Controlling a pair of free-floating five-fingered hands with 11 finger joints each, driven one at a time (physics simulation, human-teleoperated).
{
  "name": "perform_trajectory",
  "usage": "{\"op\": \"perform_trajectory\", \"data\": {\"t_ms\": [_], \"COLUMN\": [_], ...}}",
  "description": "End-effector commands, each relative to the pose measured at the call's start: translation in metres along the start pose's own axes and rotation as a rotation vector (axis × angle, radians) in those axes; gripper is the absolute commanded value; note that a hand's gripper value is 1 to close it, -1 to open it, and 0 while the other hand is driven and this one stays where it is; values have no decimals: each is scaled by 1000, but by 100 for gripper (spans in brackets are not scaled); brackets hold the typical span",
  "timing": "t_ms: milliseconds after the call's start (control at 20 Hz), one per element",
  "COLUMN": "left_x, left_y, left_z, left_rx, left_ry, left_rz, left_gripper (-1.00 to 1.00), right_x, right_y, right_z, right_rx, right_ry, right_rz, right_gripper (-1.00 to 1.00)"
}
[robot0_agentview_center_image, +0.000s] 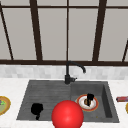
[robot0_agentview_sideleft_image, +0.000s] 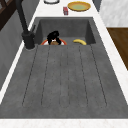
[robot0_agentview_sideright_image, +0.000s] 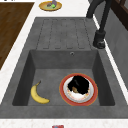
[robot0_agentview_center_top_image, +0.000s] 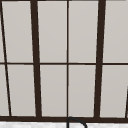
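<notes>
Hovering at lower left of the front view, the left hand (robot0_agentview_center_image: 37, 109) looks curled, holding nothing; the right hand (robot0_agentview_center_image: 89, 97) sits over the plate (robot0_agentview_center_image: 82, 104) at centre right, beside a red ball (robot0_agentview_center_image: 67, 115). The left side view shows a banana (robot0_agentview_sideleft_image: 80, 41) right of the plate. The right side view shows the right hand bunched on the plate's food; its grip cannot be told.

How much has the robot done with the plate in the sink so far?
Not much yet. The right hand is down on the red-rimmed plate in the sink basin, which lies flat on the bottom. Its grip cannot be made out. The banana lies beside it, untouched. The left hand hangs short of the drainboard.
</notes>
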Motion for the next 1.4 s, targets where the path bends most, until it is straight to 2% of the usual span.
{"op": "perform_trajectory", "data": {"t_ms": [0, 100, 150, 300, 400, 500, 600, 700, 750, 950, 1250, 1350], "left_x": [0, 0, 0, 0, 0, 0, 0, 0, 0, 0, 0, 0], "left_y": [0, 0, 0, 0, 0, 0, 0, 0, 0, 0, 0, 0], "left_z": [0, 0, 0, 0, 0, 0, 0, 0, 0, 0, 0, 0], "left_rx": [0, 0, 0, 0, 0, 0, 0, 0, 0, 0, 0, 0], "left_ry": [0, 0, 0, 0, 0, 0, 0, 0, 0, 0, 0, 0], "left_rz": [0, 0, 0, 0, 0, 0, 0, 0, 0, 0, 0, 0], "left_gripper": [0, 0, 0, 0, 0, 0, 0, 0, 0, 0, 0, 0], "right_x": [4, 1, 0, 0, -2, 0, -2, -3, -4, -5, -2, 3], "right_y": [13, 0, 1, 0, -8, -23, -28, -28, -31, -38, -52, -53], "right_z": [1, 3, 5, 5, 18, 20, 33, 37, 46, 60, 95, 98], "right_rx": [2, 0, -1, 4, -34, -19, -60, -65, -105, -182, -215, -261], "right_ry": [21, -1, 4, 2, -23, -19, -42, -71, -51, -74, -77, -87], "right_rz": [-10, -3, 0, -3, -1, 1, -11, -28, -36, -50, -76, -99], "right_gripper": [100, 100, -100, -100, -100, -100, -100, -100, -100, -100, -100, -100]}}
